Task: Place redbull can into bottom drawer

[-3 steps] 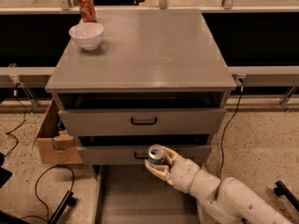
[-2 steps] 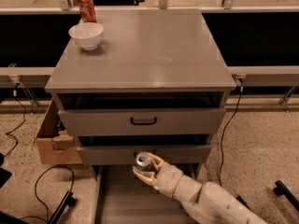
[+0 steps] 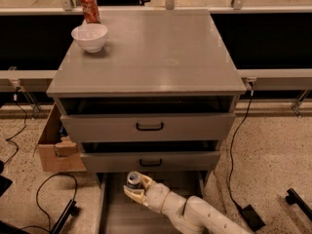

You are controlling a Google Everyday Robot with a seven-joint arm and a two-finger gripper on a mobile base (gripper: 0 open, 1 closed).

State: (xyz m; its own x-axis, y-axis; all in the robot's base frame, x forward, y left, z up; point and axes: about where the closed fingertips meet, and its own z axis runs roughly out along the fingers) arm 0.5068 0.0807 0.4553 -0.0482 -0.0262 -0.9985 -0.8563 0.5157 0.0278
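The cardboard box (image 3: 53, 147) stands at the left side of the cabinet (image 3: 146, 126). On the counter (image 3: 156, 57), a white bowl (image 3: 89, 36) and an orange-red soda can (image 3: 89, 7) occupy the cabinet's rear left corner. Beneath the cabinet's two upper drawers, the bottom drawer (image 3: 119, 213) is pulled out. Over its floor, just left of the cabinet's centre line, the gripper (image 3: 136, 188) is clamped around the upright redbull can (image 3: 133, 179). Whether the can's base touches the drawer floor cannot be told.

Judged risks: letting go above the floor would likely topple the slim can. Rising while backing out could knock the arm against the cabinet's middle drawer front (image 3: 151, 161).
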